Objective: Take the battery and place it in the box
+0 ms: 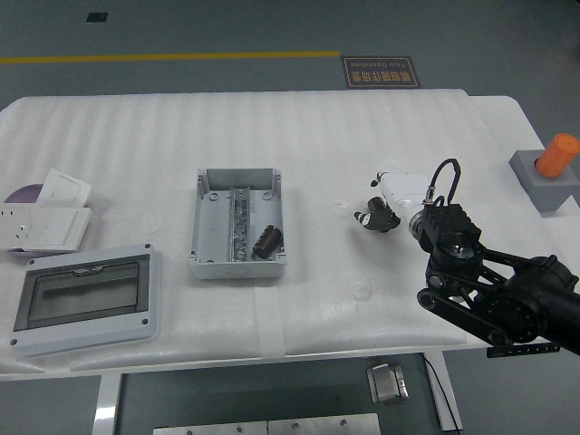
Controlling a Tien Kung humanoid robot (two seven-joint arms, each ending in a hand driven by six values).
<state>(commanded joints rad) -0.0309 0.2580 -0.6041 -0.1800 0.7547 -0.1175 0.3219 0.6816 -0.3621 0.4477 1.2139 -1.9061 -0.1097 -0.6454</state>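
Observation:
The grey box [207, 217] lies open in the middle of the table. A dark, stubby battery [265, 241] rests inside it, in the lower right part next to the metal rail. My right hand [373, 216], with a white back and black fingers, hovers over the table well to the right of the box. Its fingers are loosely bent and point left, and nothing is between them. The black right arm [498, 290] comes in from the lower right. No left arm shows.
A grey enclosure with a clear lid [82, 299] sits at the front left. White socket plates [45, 217] and a purple disc [20, 193] lie behind it. An orange cylinder on a grey block [553, 168] stands beyond the table's right edge.

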